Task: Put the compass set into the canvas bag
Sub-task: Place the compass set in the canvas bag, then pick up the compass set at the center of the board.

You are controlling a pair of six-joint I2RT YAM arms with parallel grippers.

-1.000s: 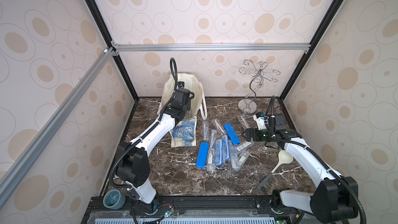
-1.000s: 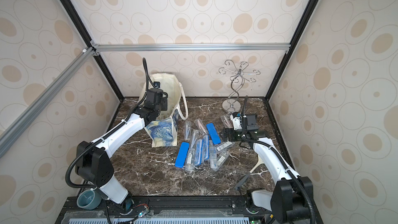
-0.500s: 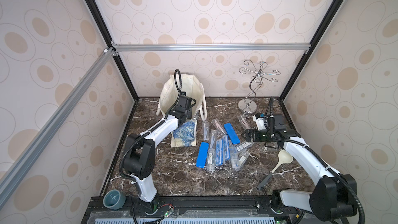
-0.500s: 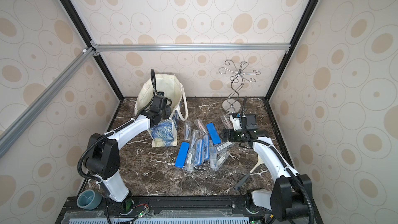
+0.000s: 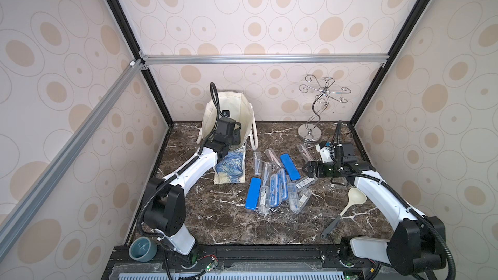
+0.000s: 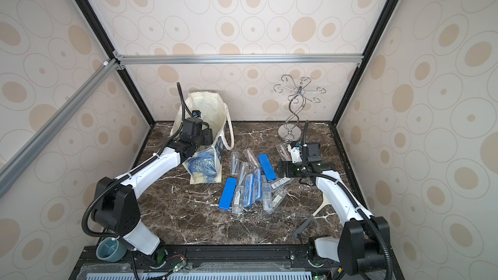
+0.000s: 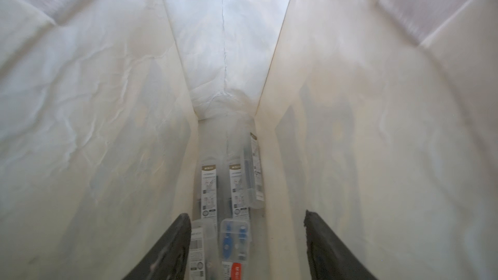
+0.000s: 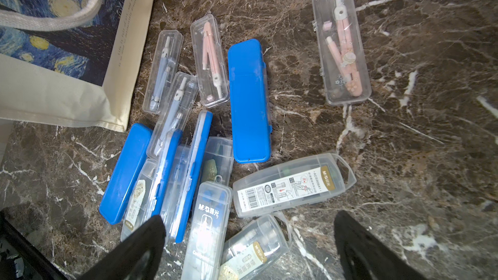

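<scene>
**Bag** (image 5: 244, 109): cream canvas, standing at the back left of the table (image 5: 229, 224), starry print on the near face. Contents, by the left wrist view: several clear-cased compass sets (image 7: 237, 184) lying lengthwise on the bag floor, one showing a blue compass (image 7: 234, 238).

**Left gripper** (image 7: 245, 214): inside the bag above those cases, jaws apart, clamped on nothing.

**Loose sets** (image 5: 272, 184): a pile on the table just right of the bag, some cases solid blue, others clear.

**Pink set** (image 8: 341, 44): clear case, lying apart from the pile.

**Right gripper** (image 8: 249, 219): over the pile's edge, jaws wide apart, empty.
</scene>
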